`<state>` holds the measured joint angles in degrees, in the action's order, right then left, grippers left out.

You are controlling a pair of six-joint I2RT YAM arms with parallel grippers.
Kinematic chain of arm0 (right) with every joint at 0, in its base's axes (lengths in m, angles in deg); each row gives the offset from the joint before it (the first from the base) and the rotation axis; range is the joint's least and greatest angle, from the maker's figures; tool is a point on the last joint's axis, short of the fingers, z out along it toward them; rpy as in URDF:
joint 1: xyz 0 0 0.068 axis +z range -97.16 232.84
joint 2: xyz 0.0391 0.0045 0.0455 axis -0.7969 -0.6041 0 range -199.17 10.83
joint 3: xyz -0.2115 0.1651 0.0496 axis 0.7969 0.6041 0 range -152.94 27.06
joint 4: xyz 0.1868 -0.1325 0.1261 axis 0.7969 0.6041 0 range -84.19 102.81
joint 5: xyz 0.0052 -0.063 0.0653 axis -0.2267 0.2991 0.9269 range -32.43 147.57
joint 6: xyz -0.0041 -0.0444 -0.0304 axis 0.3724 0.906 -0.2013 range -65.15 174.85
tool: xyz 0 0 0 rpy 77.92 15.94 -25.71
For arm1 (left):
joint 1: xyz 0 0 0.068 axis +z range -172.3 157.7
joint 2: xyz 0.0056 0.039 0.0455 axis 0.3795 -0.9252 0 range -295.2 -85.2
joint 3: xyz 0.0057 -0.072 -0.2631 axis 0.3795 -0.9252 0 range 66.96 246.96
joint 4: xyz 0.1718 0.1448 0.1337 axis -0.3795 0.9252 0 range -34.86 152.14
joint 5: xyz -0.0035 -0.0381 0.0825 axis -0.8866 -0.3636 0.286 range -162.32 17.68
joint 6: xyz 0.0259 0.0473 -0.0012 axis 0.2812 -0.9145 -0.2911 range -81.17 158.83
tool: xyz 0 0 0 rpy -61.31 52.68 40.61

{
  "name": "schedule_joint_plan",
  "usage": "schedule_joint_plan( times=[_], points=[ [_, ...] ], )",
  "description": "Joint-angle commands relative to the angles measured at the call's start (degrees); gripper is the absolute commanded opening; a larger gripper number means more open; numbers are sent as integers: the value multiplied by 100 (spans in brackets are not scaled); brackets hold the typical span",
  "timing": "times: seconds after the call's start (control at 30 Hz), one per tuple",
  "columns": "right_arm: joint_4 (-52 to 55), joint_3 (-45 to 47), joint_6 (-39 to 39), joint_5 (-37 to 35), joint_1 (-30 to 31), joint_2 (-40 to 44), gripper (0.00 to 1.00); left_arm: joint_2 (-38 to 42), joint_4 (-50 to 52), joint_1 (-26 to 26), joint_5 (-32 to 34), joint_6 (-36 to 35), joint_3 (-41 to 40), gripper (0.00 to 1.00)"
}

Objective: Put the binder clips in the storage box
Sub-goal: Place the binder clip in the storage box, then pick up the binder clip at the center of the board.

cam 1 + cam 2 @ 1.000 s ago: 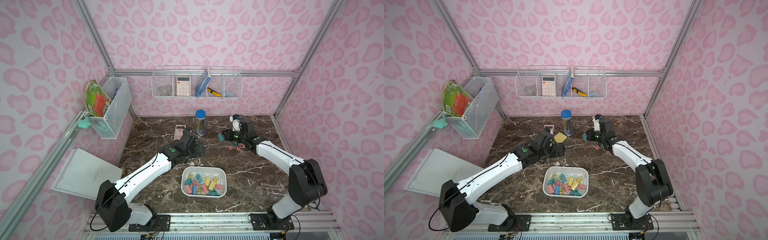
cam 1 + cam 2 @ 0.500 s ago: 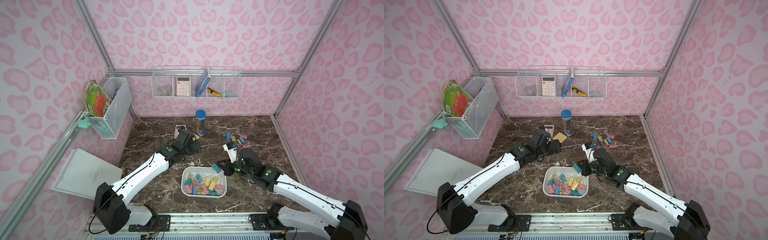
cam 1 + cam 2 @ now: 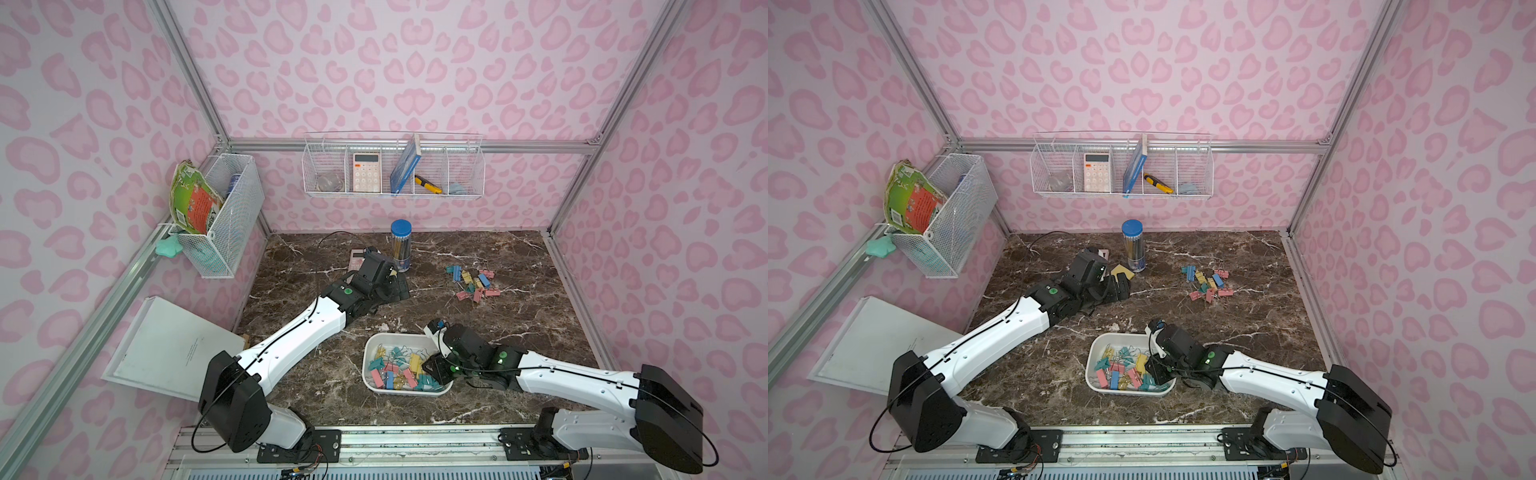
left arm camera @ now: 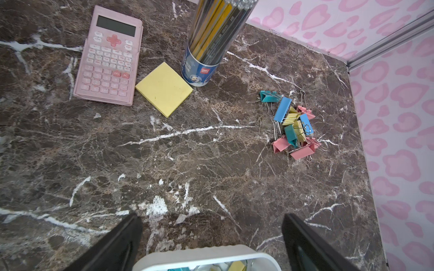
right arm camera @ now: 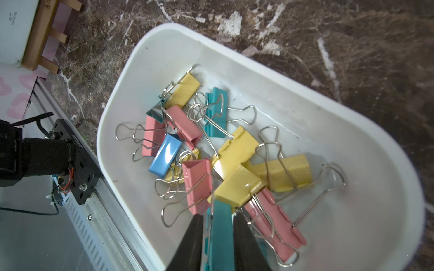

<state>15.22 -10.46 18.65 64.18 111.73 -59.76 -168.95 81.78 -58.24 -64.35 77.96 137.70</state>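
Note:
The white storage box sits at the front middle of the marble table and holds several pastel binder clips. My right gripper reaches into its right end. A teal clip stands between its fingers, and a thin gap shows along one finger. A loose pile of binder clips lies at the back right, also seen in the left wrist view. My left gripper hovers wide open and empty over bare marble at the back left.
A pink calculator, a yellow sticky-note pad and a blue-capped pencil tube stand at the back left. Wire baskets hang on the walls. A white board leans outside the left edge.
My right arm swung from the back pile to the storage box with a teal clip and lowered into it; its jaws have parted slightly. The left gripper shifted a little.

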Motion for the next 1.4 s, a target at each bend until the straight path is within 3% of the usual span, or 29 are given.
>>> schedule_joint_plan(
  times=[0.0,0.1,0.2,0.27,0.33,0.43,0.63,0.83,0.93,1.1,1.37],
  points=[
    [158,-225,-165,-494,-80,273,34,-153,-292,9,-358,-198,140,99],
    [217,-324,-215,-677,-692,751,40,-532,-391,13,-752,-353,491,99],
    [-137,-112,-423,-594,-1950,1398,46,-1172,-707,8,-1411,-736,1031,95],
    [-511,171,-707,-68,-3178,1749,48,-1716,-844,-9,-1881,-934,1620,93],
    [-998,427,-953,905,-4368,1877,51,-2569,-624,-30,-2202,-1057,2471,89],
    [-1049,325,-892,1597,-5150,1669,51,-3775,-4,-94,-2262,-1286,3899,88],
    [-922,190,-668,1781,-5247,1649,53,-5304,-173,-188,-2305,-1508,5398,87],
    [-971,352,-652,1721,-5256,1924,54,-6021,-271,-182,-1746,-1366,6045,84],
    [-962,276,-625,1754,-5254,1918,53,-6117,-474,-177,-1645,-1335,5947,81],
    [-995,158,-616,1782,-5264,1850,53,-6380,-794,-168,-2099,-1367,6033,67],
    [-1016,122,-712,1859,-5261,1846,53,-6908,-646,-111,-2271,-1243,6536,47]
  ],
)
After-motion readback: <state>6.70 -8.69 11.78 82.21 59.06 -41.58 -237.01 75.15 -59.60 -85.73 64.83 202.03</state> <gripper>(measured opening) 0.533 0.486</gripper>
